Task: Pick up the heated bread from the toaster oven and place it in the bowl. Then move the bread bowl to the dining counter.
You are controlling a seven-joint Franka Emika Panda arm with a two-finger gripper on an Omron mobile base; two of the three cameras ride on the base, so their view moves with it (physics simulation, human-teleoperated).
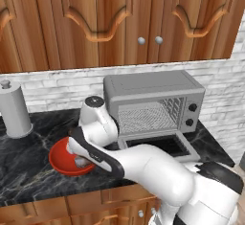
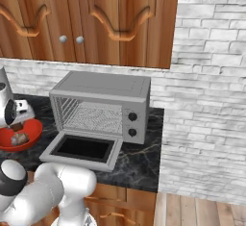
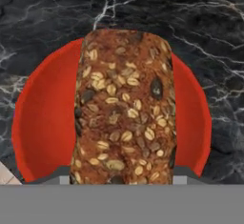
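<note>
Hand view: the seeded dark-brown heated bread (image 3: 125, 108) sits between the jaws, which grip it on both sides, right above the red bowl (image 3: 43, 123) on the black marble table (image 3: 200, 23). No writing can be read anywhere. In the left base view the arm bends down left of the toaster oven (image 1: 155, 102), whose door hangs open, with the gripper (image 1: 81, 161) over the bowl.

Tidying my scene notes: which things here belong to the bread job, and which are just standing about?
Job: dark-brown seeded bread chunk, in the claw; glossy red round bowl; boxy grey metal toaster oven.
Standing about: grey cylindrical canister; wooden wall cabinets.
</note>
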